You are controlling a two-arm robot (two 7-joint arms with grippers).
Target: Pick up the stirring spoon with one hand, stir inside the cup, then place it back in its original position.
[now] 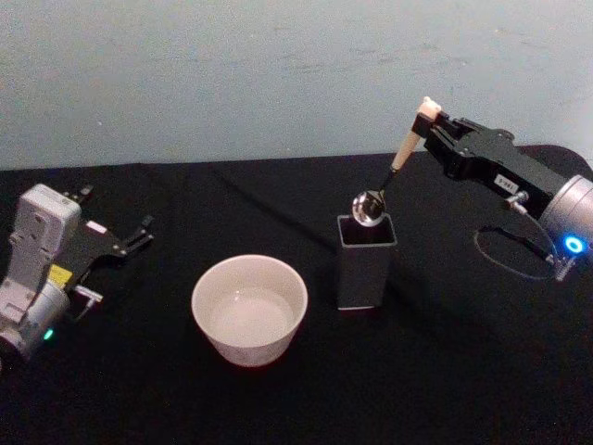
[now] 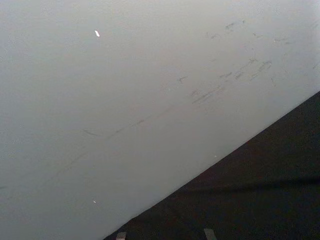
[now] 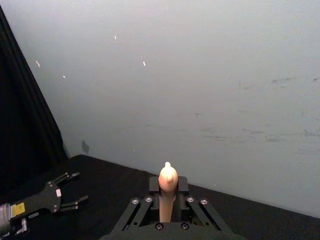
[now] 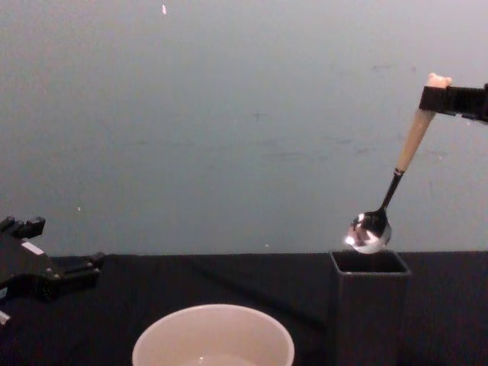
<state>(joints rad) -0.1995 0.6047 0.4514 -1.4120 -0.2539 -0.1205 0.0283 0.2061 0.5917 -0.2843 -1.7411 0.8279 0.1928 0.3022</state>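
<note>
Black cloth covers the table [image 1: 463, 389]; pale wall behind. Right gripper [image 1: 428, 125] is clamped on the stirring spoon [image 1: 402, 150] just under its bear head. Spoon hangs tilted, its bowl just above the mouth of the dark holder [image 1: 363, 269]. Cup [image 1: 248, 345] stands near the holder's left. Left gripper [image 1: 119, 208] rests at table left, fingers spread.

The stirring spoon [image 4: 414, 141] hangs tilted, bowl down — the cup [image 1: 246, 344] stands upright.

Black-clothed table [image 1: 445, 371]: cream cup [image 1: 246, 348] left of dark square holder [image 1: 361, 278], apart.
</note>
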